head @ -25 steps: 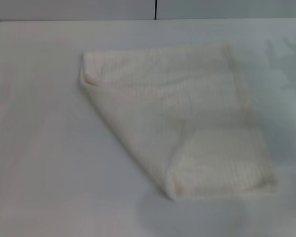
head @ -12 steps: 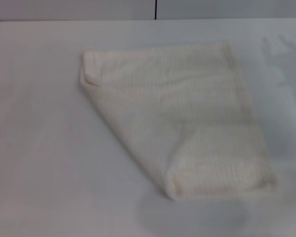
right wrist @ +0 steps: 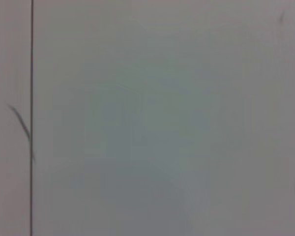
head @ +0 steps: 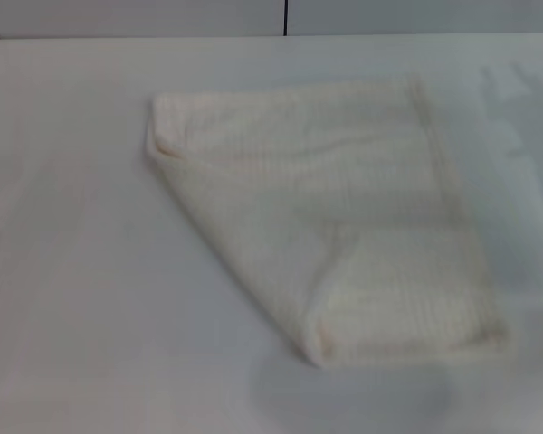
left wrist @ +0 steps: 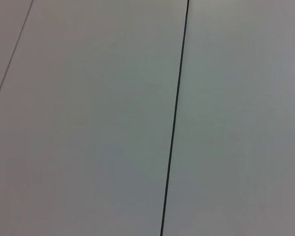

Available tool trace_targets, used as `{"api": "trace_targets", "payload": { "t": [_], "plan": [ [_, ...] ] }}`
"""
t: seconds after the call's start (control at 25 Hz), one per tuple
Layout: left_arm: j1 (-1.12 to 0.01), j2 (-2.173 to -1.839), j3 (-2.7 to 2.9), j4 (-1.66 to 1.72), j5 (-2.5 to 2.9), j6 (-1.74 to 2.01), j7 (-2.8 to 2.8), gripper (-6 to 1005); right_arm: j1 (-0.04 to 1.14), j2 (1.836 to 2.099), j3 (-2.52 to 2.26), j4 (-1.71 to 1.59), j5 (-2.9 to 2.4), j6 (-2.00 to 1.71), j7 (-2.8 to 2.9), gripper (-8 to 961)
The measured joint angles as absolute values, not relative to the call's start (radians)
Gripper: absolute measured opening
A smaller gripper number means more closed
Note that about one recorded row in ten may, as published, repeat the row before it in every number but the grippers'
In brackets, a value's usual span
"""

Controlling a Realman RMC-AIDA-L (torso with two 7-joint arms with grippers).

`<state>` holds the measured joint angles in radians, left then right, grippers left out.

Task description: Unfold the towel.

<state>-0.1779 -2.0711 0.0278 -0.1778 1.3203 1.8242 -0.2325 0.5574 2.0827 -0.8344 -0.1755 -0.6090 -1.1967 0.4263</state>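
Observation:
The cream-white towel (head: 344, 217) lies on the white table (head: 81, 298) in the head view, right of the middle. It is folded: its near left part is turned over along a diagonal edge that runs from the far left corner to the near middle. A small fold shows at the far left corner (head: 163, 145). Neither gripper shows in any view. Both wrist views show only a plain pale surface with a thin dark seam, and no towel.
The table's far edge meets a pale wall with a dark vertical seam (head: 285, 16). A faint shadow lies on the table at the far right (head: 516, 99). A thin dark seam crosses the left wrist view (left wrist: 174, 123) and the right wrist view (right wrist: 31, 98).
The towel has not moved. A small dark shape at the top right corner of the head view has shifted slightly, and the faint shadows at the far right and left edge have changed a little.

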Motion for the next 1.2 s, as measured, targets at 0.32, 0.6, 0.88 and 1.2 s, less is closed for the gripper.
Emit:
{"api": "trace_targets", "payload": {
  "t": [0.32, 0.6, 0.88, 1.2],
  "plan": [
    [-0.186, -2.067, 0.058, -0.154, 1.364, 1.772, -0.236, 713, 0.591, 2.083, -0.836, -0.129, -0.611, -1.182, 0.410, 461],
    [-0.178, -2.065, 0.060, -0.096, 1.491, 1.775, -0.237, 712, 0.593, 2.082, -0.846, -0.129, -0.647, -1.179, 0.409, 460],
    [-0.175, -2.063, 0.062, -0.079, 1.530, 1.814, -0.264, 712, 0.590, 2.070, -0.857, -0.253, -0.883, -1.123, 0.604, 460],
    [-0.204, -2.062, 0.115, 0.040, 1.532, 1.883, -0.448, 712, 0.588, 1.970, -0.958, -0.695, -1.622, -1.059, 1.504, 459]
  ]
}}
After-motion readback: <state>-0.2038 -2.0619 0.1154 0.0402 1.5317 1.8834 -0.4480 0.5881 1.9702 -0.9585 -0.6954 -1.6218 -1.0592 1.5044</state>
